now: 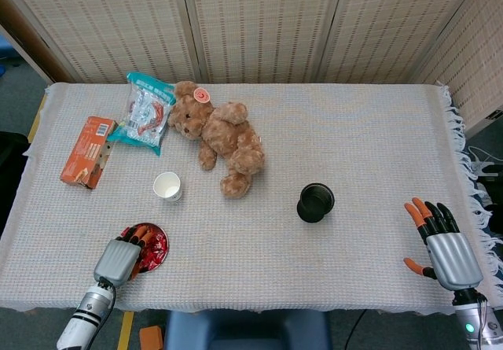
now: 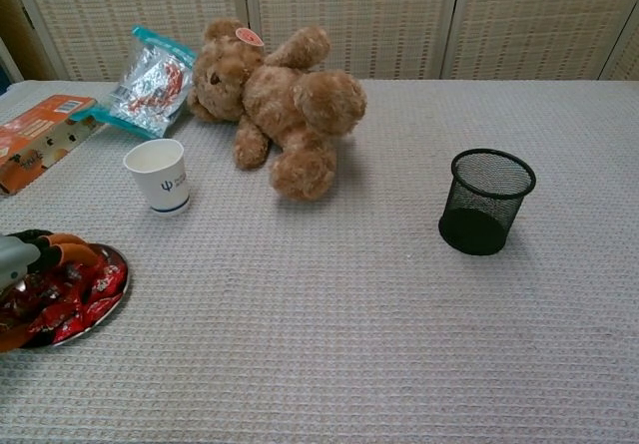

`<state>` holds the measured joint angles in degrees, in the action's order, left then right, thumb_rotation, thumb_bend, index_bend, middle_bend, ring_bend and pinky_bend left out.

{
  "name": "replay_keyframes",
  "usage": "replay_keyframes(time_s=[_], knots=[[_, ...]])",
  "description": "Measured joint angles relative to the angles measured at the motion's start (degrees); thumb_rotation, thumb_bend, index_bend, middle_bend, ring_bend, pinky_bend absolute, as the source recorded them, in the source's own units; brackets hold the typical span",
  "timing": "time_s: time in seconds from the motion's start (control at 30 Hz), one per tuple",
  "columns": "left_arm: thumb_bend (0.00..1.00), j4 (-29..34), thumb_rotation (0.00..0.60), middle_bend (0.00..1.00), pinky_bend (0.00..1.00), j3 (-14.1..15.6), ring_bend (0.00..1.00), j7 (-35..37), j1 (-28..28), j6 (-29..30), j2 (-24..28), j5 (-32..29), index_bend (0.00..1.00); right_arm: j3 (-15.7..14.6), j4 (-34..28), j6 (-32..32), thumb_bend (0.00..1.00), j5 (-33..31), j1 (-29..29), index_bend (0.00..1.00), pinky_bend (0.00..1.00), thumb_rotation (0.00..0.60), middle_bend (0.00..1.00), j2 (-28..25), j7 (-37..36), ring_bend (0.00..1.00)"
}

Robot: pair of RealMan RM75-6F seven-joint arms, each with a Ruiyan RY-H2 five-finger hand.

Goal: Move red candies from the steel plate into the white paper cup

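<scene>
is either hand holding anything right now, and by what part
The right hand holds nothing, fingers spread. The left hand is down over the red candies in the steel plate; whether it grips one cannot be told.

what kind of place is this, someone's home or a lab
Probably a staged test setup, not a home: one cloth-covered table against woven folding screens, holding unrelated props, namely a teddy bear, a mesh pen cup and a plate of red candies.
</scene>
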<state>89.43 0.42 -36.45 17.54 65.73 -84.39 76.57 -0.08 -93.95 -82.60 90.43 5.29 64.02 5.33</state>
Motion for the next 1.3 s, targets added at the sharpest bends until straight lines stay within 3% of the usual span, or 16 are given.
replay_keyframes(time_s=[0.37,1.0,1.3], knots=[[0.38,-2.5,0.6,0.17,0.58,0.4,0.19,2.6,0.6,0.3,-1.2,0.8,0.27,0.0,-0.1,0.4,0.01,-0.4,0.1,0.0,0.0,0.6,0.0,0.2,0.6,0.0],[0.38,-5.6,0.6,0.28,0.72,1.1,0.31,6.0,0.9,1.8,-2.5,3.3,0.46,0.1,-0.4,1.0,0.01,-0.9,0.2,0.0,0.0,0.6,0.0,0.1,0.9,0.0],[0.38,-6.3,0.6,0.33,0.77,1.2,0.36,7.8,1.0,2.5,-2.9,4.5,0.48,0.1,-0.4,1.1,0.01,-1.0,0.2,0.0,0.0,0.6,0.0,0.0,0.8,0.0]])
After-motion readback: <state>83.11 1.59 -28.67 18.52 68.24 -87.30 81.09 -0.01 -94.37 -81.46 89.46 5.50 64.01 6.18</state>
